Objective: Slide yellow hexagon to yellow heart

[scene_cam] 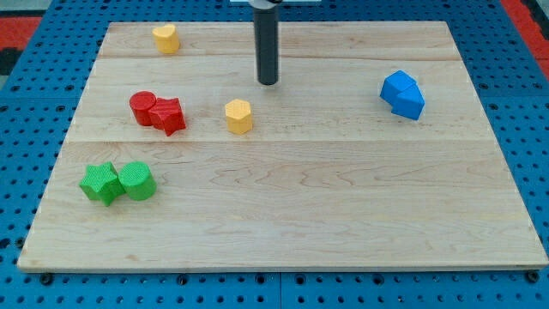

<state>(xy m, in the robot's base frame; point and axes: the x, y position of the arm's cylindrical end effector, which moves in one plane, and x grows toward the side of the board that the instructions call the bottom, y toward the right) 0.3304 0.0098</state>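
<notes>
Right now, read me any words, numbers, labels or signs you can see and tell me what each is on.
None: no text, number or logo shows anywhere.
The wooden board, the blocks, the rod ending in my tip and the blue pegboard are all unmarked.

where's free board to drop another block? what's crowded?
Free: the whole bottom strip below the green pair, and the middle between the yellow hexagon and blue blocks. Crowded: the view's left, where the red pair touch, near the hexagon. My tip stands just above-right of the hexagon; yellow heart top left.
</notes>
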